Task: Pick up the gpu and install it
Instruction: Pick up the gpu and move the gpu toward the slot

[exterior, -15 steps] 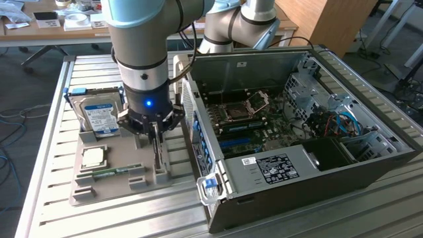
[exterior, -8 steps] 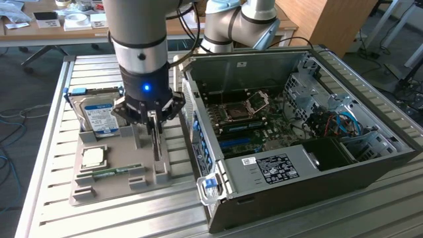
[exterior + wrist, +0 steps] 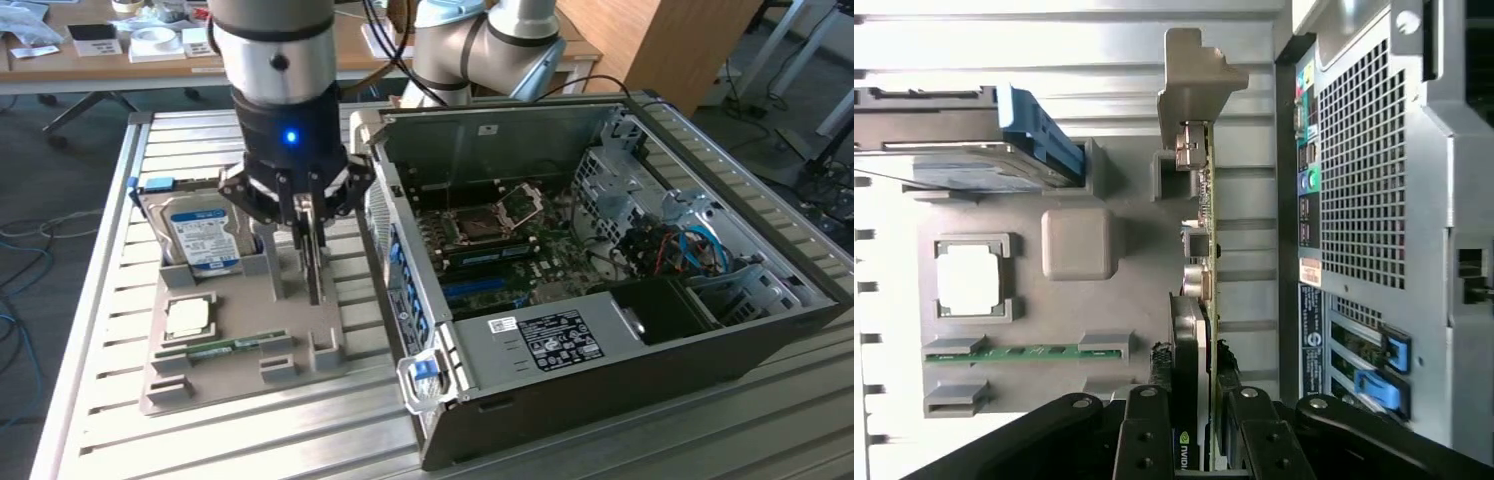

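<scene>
The ribbed aluminium table (image 3: 80, 350) carries everything. On the exterior view's right lies the large dark-grey steel computer case (image 3: 601, 370), on its side with the panel off. That puts its green motherboard (image 3: 494, 240) face up, so a card can be pushed straight down into it.

The silver-and-black robot arm (image 3: 274, 70) comes down over the flat grey plastic tray (image 3: 227, 370) just beside the case, on the exterior view's left. The tray is a parts fixture: each part has its own moulded holder, so it sits at a known place and angle.

The silver hard drive with a blue-white label (image 3: 207, 240) leans in its cradle at the tray's far end.

The gpu (image 3: 1199, 300) is a thin flat black expansion card with a grey-tan metal end bracket (image 3: 1194, 70). It hangs upright from the gripper above the side of the tray nearest the case, roughly parallel to the case's rear panel. Standing upright in the tray left both faces free to be pinched.

The black gripper (image 3: 1199, 450) is doing just that. Its fingers (image 3: 1144, 440) are drawn in narrow onto the card's two faces, at the end away from the bracket, so the gpu is clamped between them. Its lower edge has left the tray's holder.

The square silver processor chip (image 3: 188, 317) sits flat in its frame, well clear of the grip. The slim green RAM stick (image 3: 220, 348) lies in its clips beyond that.
</scene>
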Controlling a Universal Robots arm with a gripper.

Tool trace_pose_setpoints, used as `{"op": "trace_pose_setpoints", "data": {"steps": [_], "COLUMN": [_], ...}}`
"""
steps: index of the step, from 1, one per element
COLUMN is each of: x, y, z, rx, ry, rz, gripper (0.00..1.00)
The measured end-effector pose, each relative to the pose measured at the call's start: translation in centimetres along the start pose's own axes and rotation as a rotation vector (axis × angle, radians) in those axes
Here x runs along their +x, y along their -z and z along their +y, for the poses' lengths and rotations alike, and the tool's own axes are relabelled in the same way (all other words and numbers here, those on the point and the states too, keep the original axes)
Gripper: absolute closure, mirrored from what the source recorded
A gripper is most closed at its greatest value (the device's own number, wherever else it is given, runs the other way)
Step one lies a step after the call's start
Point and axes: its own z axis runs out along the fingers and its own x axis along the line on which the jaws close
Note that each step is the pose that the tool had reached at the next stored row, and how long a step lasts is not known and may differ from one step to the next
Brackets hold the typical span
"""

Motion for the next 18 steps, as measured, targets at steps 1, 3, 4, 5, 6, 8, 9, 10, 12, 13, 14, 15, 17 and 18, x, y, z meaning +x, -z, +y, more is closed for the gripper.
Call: {"op": "trace_pose_setpoints", "data": {"steps": [1,3,4,5,6,8,9,10,12,13,14,15,17,18], "x": [0.0,0.0,0.0,0.0,-0.1,-0.1,-0.1,-0.1,-0.1,-0.1,-0.1,-0.1,-0.2,-0.2], "y": [0.49,1.39,1.84,2.29,2.74,3.66,4.13,4.58,5.47,5.9,6.31,6.73,7.56,7.9], "z": [0.02,0.06,0.07,0.09,0.11,0.15,0.16,0.18,0.22,0.23,0.25,0.26,0.3,0.32], "rx": [0.0,0.0,0.0001,0.0001,0.0001,0.0,0.0,0.0001,0.0001,0.0005,0.001,0.0013,0.0021,0.0024], "ry": [0.0,0.0,0.0,0.0,0.0,0.0,0.0,0.0,0.0,0.0,0.0,0.0,0.0,0.0], "rz": [0.0,0.0,0.0,0.0001,0.0,0.0,0.0,0.0001,0.0001,0.0001,0.0001,-0.0001,-0.0002,-0.0005], "gripper": [0.73,0.73,0.73,0.73,0.73,0.73,0.73,0.73,0.73,0.73,0.73,0.73,0.73,0.73]}}
